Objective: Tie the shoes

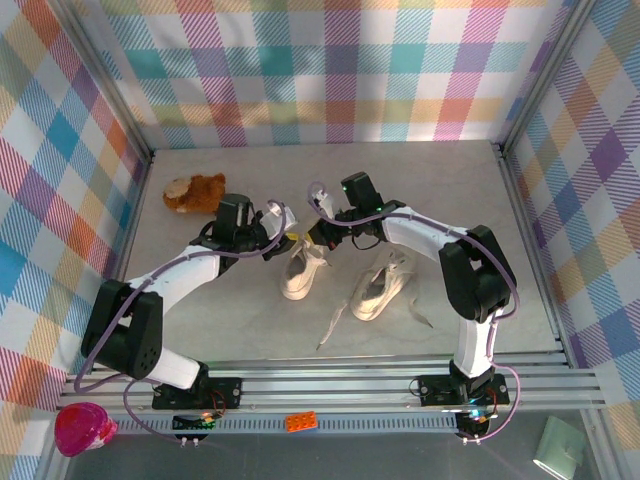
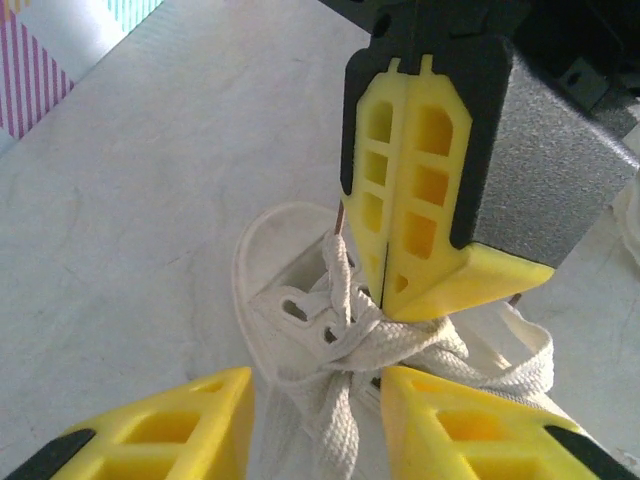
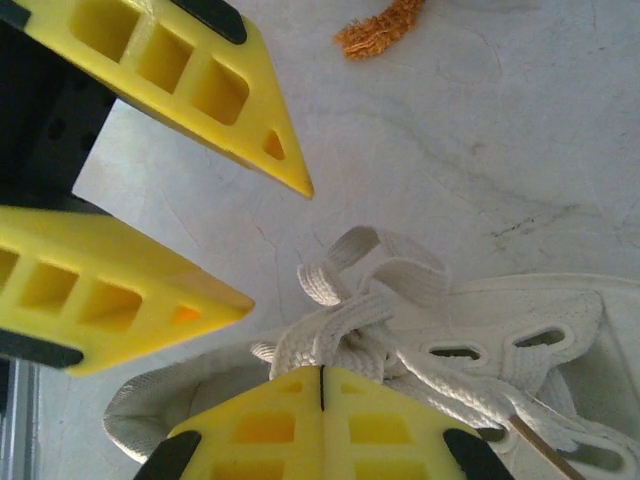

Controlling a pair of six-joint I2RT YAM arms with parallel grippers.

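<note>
Shoes (image 1: 380, 285): a cream pair stands mid-bench (image 1: 200, 320), side by side.

Top view. Both tools meet over the far end of the left-hand shoe (image 1: 303, 270): the left tool (image 1: 288, 232) comes in from the left, the right tool (image 1: 320, 228) from the right, very near each other. The right-hand shoe's laces trail loose toward the near edge. A brown plush toy (image 1: 193, 192) lies far left, well apart.

Left wrist view. The left tool (image 2: 320, 425) has its jaws standing apart and grips nothing. The laces (image 2: 340, 390) run slack beyond its fingertips. The right tool (image 2: 385, 290) is fully closed, tip down at the lace crossing, and appears to pinch a strand there.

Right wrist view. The right tool (image 3: 320, 400) is closed over the laces (image 3: 340, 335). The left tool (image 3: 275, 245) hangs open, clear of them. A small loop (image 3: 370, 255) stands free above the crossing.

Risks, as judged:
- The loop is unsecured, so a pull from the right tool alone could draw it out or drag the light shoe.
- The tools are close enough to collide.
- The left jaws, on closing, could catch canvas or an eyelet instead of lace.
- The second shoe looks untied.

Markings: no brand, label or writing can be read.
</note>
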